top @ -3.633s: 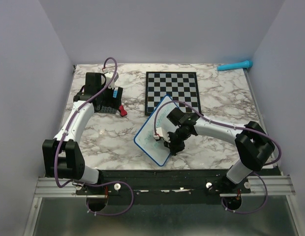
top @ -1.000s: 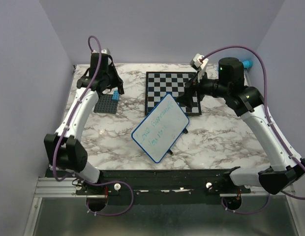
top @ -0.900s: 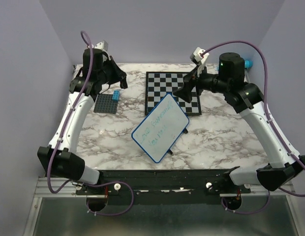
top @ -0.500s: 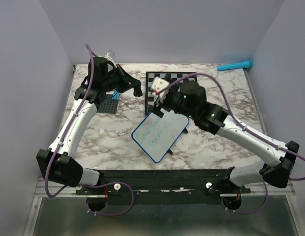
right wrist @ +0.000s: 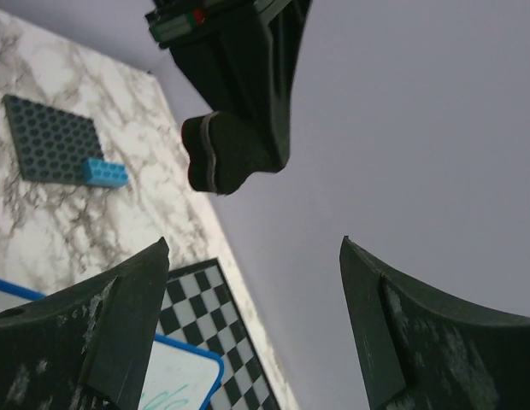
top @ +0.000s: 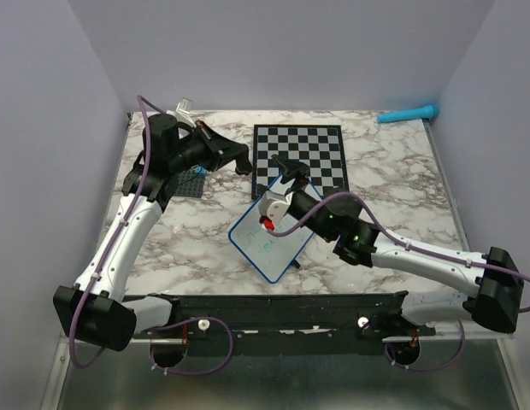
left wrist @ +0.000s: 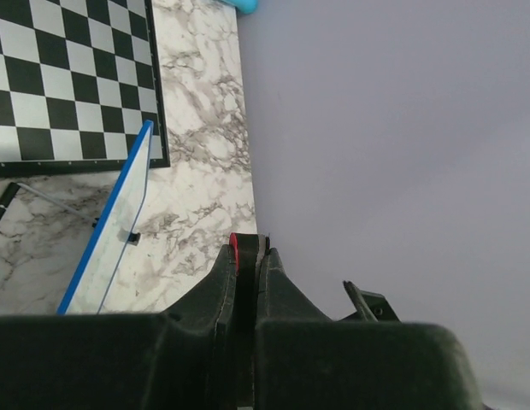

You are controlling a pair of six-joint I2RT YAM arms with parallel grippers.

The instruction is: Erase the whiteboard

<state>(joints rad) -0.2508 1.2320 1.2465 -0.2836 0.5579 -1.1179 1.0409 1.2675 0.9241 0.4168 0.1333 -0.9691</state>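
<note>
The whiteboard [top: 252, 241] is seen lying askew on the marble table [top: 402, 196], near the middle, with its far corner reaching the near-left corner of the chessboard [top: 316, 149]. Teal handwriting can be read on it. The right gripper [right wrist: 252, 248] is poised above the board's far end, fingers spread wide, nothing between them. The left gripper [top: 241, 162] is raised just left of the chessboard, pressed tight on a thin red piece [left wrist: 233, 246] (only a sliver can be made out). A teal tool [top: 408, 114] is lying at the far right corner.
</note>
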